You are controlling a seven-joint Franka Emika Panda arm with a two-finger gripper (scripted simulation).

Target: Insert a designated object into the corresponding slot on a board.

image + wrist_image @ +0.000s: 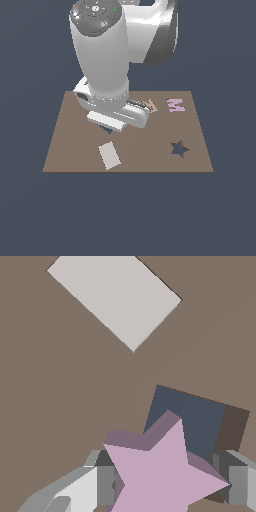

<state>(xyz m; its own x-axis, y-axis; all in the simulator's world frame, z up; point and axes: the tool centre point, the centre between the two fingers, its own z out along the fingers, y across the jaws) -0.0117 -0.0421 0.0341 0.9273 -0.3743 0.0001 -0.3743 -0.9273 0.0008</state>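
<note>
In the wrist view the pincer (165,481) pinches the pale pink star (162,471) between its 2 grey fingers (105,483), one on each side of the piece, so the star sits held flat above the brown board (60,396). Directly beneath the star, partly covered by it, lies a dark square hole (200,421), turned at a slight angle. Farther off on the board rests a whitish rectangular tile (115,298), lying flat and tilted, well apart from the star. In the exterior view the white arm (102,55) reaches down over the middle of the board (75,150), and its bulk hides the star from this camera. The star-shaped slot (179,148) shows as a dark 5-pointed cut-out toward the exterior view's right, well apart from the arm. A pink letter M (175,104) lies near the board's far edge, with a small tan piece (150,105) just beside the arm. The tile (109,155) lies nearer the front edge.
</note>
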